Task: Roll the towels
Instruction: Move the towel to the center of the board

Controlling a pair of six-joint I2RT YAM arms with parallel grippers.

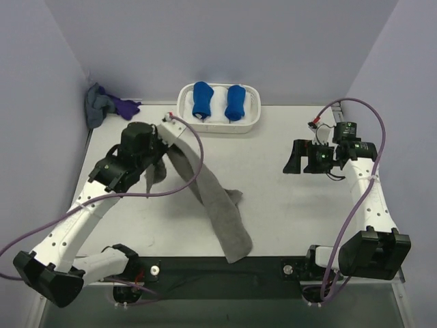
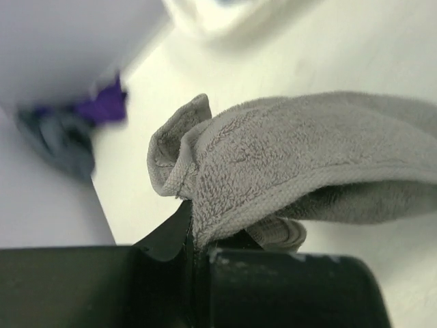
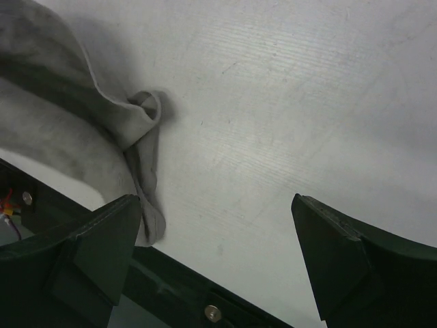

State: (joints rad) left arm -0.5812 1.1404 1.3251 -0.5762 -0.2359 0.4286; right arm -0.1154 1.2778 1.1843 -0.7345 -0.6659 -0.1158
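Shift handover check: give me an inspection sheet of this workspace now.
Surface: white table, no spills seen.
Job's things: grey towel unrolled, one end lifted, the rest trailing to the near edge.
Clutter: white basket holding two blue rolls; purple cloth in the far left corner.
End effectors: left end effector shut on the towel; right end effector open, holding nothing.
Cables: purple cables loop beside both arms.
Surroundings: plain walls, nothing else seen.

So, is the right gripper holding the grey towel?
No, the right gripper is open and apart from the towel, which the left gripper pinches at one end.
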